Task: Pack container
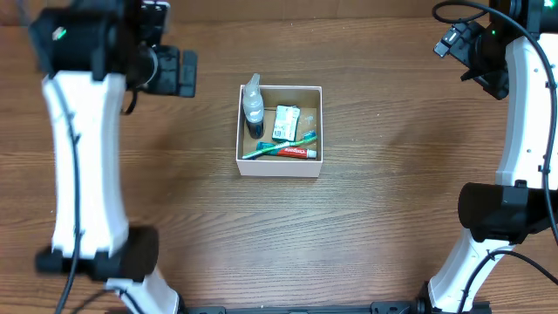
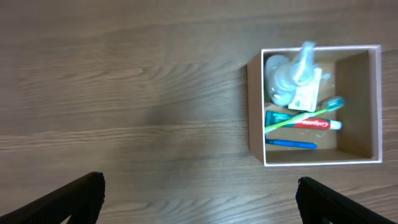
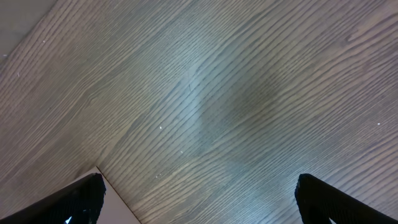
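Note:
The container point(image 1: 279, 167), a square white box with a brown floor, stands at the table's centre. In it lie a clear bottle point(image 1: 253, 103), a green-and-white soap packet point(image 1: 285, 122), a green toothbrush point(image 1: 279, 146) and a red toothpaste tube point(image 1: 298, 153). The left wrist view shows the container point(image 2: 254, 112) at its right, with a blue toothbrush point(image 2: 291, 144) also inside. My left gripper point(image 2: 199, 199) is open and empty, high above bare table to the left of the box. My right gripper point(image 3: 199, 199) is open and empty, high at the far right.
The wooden table point(image 1: 174, 218) surrounds the box on all sides. A flat white corner point(image 3: 109, 208) shows at the lower left of the right wrist view. The arm bases stand at the front left point(image 1: 131, 262) and front right point(image 1: 497, 209).

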